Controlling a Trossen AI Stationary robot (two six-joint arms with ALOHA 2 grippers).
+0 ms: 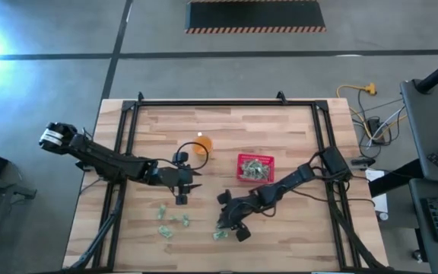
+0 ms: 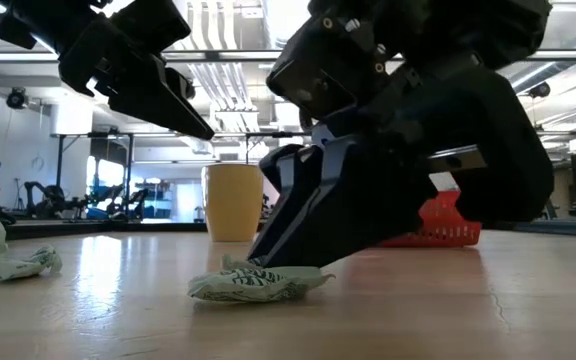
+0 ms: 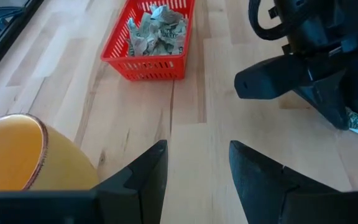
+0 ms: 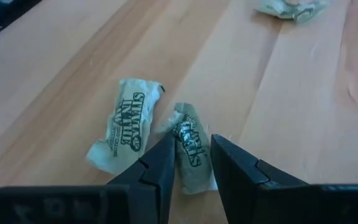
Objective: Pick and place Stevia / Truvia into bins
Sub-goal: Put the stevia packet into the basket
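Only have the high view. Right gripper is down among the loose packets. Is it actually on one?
Observer: Yes. In the right wrist view, the right gripper is part open around one crumpled packet. A second packet lies just beside it, outside the fingers.
Operator: Lifted?
Observer: No. The low view shows that packet lying on the table.
Operator: Left holding anything?
Observer: No. In its wrist view the left gripper is open and empty, next to the orange cup. It faces the red basket, which has crumpled packets inside.
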